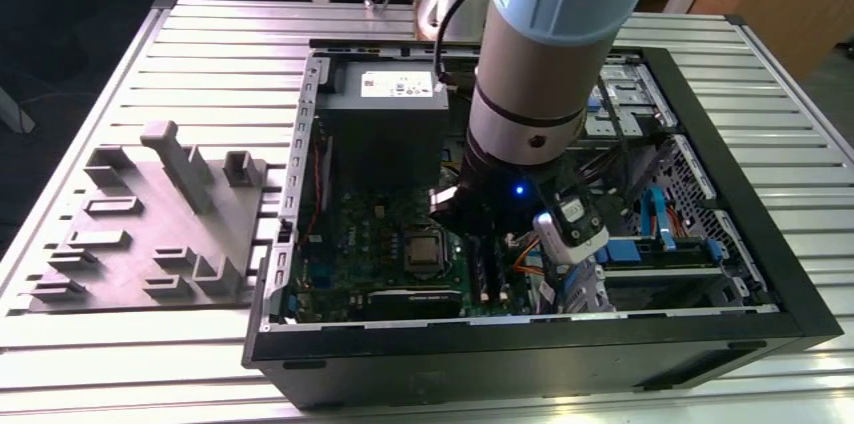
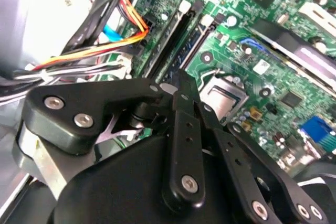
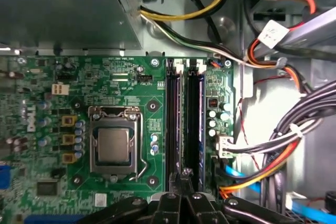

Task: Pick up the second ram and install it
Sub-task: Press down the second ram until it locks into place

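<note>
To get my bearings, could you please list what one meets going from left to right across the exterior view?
Grey plastic holder → grey power-supply box → robot arm → blue cables → black right wall of the computer case.

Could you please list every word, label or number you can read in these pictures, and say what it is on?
No text can be quoted.
White label on the power-supply box, exterior view: too small to read.
White tag, first wrist view: blurred, unreadable.
White sticker on the motherboard, second wrist view: blurred, unreadable.
</note>
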Motion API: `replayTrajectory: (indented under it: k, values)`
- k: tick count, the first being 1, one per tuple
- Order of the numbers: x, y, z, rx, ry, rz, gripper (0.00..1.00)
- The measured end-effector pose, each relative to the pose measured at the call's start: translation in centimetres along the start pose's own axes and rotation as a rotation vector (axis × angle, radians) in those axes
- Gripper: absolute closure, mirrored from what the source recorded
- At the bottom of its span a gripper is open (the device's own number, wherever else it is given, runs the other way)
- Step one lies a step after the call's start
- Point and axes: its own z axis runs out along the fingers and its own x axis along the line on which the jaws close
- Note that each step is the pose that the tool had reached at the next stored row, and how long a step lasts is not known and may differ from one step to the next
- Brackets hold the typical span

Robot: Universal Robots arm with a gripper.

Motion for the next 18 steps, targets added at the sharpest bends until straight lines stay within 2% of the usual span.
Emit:
replayTrajectory:
  k: [2,8,18]
  values:
    - [0.00,0.00,-0.24,-0.0002,0.0000,0.000,0.90]
    - [-0.01,0.13,-0.26,0.0001,0.0001,0.000,0.90]
    - [0.02,2.25,-0.21,-0.0002,-0.0001,0.000,0.90]
